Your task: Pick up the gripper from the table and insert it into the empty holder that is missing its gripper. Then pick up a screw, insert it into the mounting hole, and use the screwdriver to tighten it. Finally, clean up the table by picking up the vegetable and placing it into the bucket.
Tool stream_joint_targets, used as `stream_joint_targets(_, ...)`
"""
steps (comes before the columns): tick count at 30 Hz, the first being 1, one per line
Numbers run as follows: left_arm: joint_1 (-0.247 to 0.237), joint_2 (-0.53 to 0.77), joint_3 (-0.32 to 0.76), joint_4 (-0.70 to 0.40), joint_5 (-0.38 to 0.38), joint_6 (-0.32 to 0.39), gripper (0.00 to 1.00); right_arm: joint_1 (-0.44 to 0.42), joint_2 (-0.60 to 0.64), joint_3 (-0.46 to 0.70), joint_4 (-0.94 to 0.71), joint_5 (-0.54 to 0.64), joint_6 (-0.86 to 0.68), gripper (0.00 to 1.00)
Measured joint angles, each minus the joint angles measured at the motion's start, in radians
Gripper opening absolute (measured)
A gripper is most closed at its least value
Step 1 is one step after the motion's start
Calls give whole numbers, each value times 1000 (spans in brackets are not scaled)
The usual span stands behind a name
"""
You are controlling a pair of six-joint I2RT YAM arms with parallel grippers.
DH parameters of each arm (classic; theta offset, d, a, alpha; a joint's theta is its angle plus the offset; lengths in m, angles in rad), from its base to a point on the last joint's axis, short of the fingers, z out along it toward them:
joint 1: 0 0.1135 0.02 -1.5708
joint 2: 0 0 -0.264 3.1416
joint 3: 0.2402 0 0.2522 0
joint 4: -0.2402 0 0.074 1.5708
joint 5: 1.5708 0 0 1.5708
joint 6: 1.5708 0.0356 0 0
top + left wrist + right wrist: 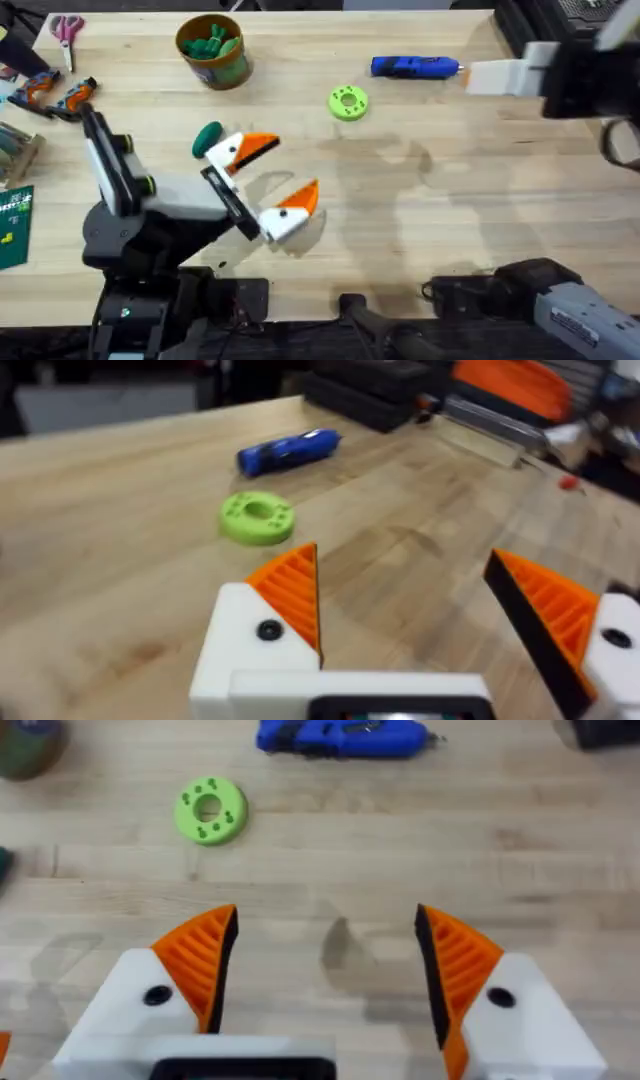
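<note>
Both claws, left [268, 178] & right [325, 970], gape empty over table [420, 200], w/ screwdriver [415, 67] near green disc [348, 102].

The left gripper [405, 610] holds nothing, and its two white fingers with orange ribbed pads [292, 595] stand wide apart over the wooden table [110, 560]. Beyond the fingertips lies the lime-green round disc [257, 518] (it is flat on the wood and has a hollow in the middle). Farther beyond the disc lies the screwdriver [288, 451], blue, on its side, apart from the disc. Past the other finger, at the far edge of the table, there are dark boxes [375, 390] and an orange object [512, 385], both blurred.
</note>
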Motion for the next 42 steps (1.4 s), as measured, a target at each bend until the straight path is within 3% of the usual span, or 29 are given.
stream_joint_targets(5, 0, 0, 92, -191, -182, -123, 986, -71, -16, 51, -130, 0, 64, 957)
stream_joint_targets(12, 0, 52, 368, -430, -404, -108, 986, -119, -15, 76, -179, 0, 91, 956)
stream_joint_targets(16, 0, 186, 547, -578, -496, -42, 986, -121, -15, 77, -193, 0, 94, 956)
stream_joint_targets(22, 0, 498, 792, -783, -597, 76, 986, -121, -15, 77, -236, 0, 94, 956)
stream_joint_targets(29, 0, 870, 1039, -1006, -659, 334, 986, -121, -15, 77, -252, 0, 44, 956)
stream_joint_targets(34, 0, 1033, 1093, -1020, -719, 496, 986, -121, -15, 77, -253, 0, 30, 956)
stream_joint_targets(42, 0, 1229, 1094, -1024, -796, 572, 986, -121, -15, 77, -253, 0, 29, 956)
